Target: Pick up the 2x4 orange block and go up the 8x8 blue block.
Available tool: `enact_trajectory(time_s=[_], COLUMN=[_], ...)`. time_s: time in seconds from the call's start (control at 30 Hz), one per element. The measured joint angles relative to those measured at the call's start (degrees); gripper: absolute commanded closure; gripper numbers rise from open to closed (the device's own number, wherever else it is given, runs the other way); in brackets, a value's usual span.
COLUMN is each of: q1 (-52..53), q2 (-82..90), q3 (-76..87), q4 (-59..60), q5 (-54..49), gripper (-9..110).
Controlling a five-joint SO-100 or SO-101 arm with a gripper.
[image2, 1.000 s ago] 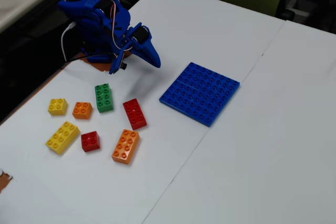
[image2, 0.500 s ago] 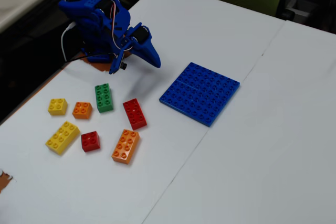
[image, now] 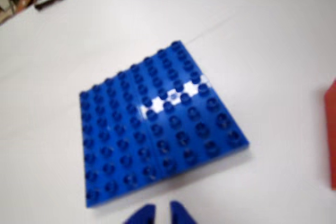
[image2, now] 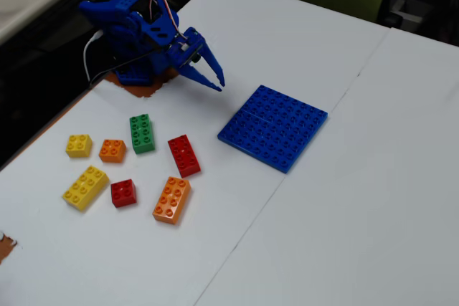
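Near the arm base, the gripper has lifted w/ jaws now apart, empty — 2x4 orange block untouched on table, well apart from 8x8 blue block — pick just starting.

My blue plastic arm sits folded low over its base in the fixed view, the forearm reaching out to the right. My two-finger gripper hangs above the table, holding nothing, its pointed fingers parted and angled downward. In the wrist view only my two blue fingertips show at the bottom edge, a narrow gap between them.
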Motion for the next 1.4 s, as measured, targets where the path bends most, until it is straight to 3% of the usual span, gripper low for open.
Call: enact_trajectory(time_s=[0.13,0.23,0.4,0.63,0.9,1.2,1.4], q1=[1.1,2.4,5.0,9.5,18.2,27.1,30.5], q2=[0.0,-0.1,-10.1,-41.2,-67.9,-88.2,-93.3], q3=[-1.8,-4.7,-15.4,-42.5,-62.8,-79.6,-82.6], q4=[4.2,7.5,8.5,11.2,13.0,15.9,19.3], q5=[-11.5,-14.5,-10.7,-4.1,3.5,2.6,-9.2], gripper=[95,95,96,96,93,83,81])
